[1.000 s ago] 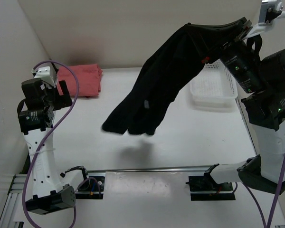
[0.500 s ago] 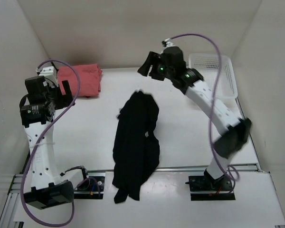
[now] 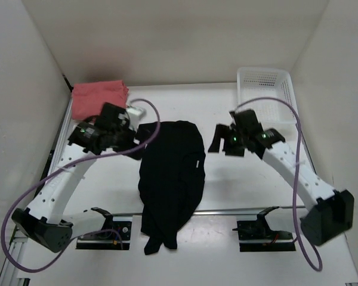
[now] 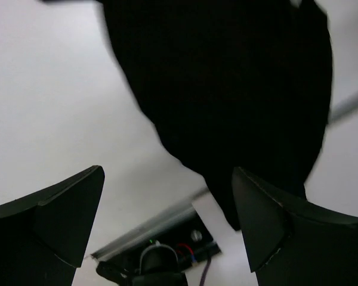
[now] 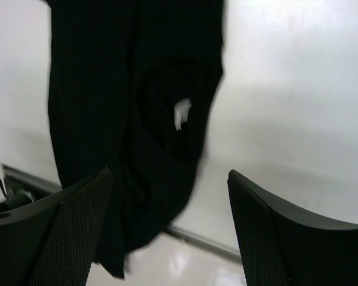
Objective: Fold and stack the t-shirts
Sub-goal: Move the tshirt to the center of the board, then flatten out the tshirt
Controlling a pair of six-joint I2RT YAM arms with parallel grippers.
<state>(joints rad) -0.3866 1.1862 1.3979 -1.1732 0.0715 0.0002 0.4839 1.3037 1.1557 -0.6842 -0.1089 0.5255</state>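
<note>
A black t-shirt lies crumpled lengthwise on the white table, its lower end hanging over the near rail. A folded salmon pink t-shirt rests at the back left corner. My left gripper is open at the black shirt's upper left edge; in the left wrist view the black cloth lies ahead of the left gripper, nothing between its fingers. My right gripper hovers open just right of the shirt, apart from it. In the right wrist view the black shirt lies left of the empty right gripper.
A white perforated basket stands at the back right. A metal rail runs along the near table edge, with the arm mounts below it. Walls close in the left, back and right sides.
The right gripper has opened and let go of the black t-shirt, which fell onto the table. The right arm came down beside it. The left arm swung over to the shirt's upper left edge.
</note>
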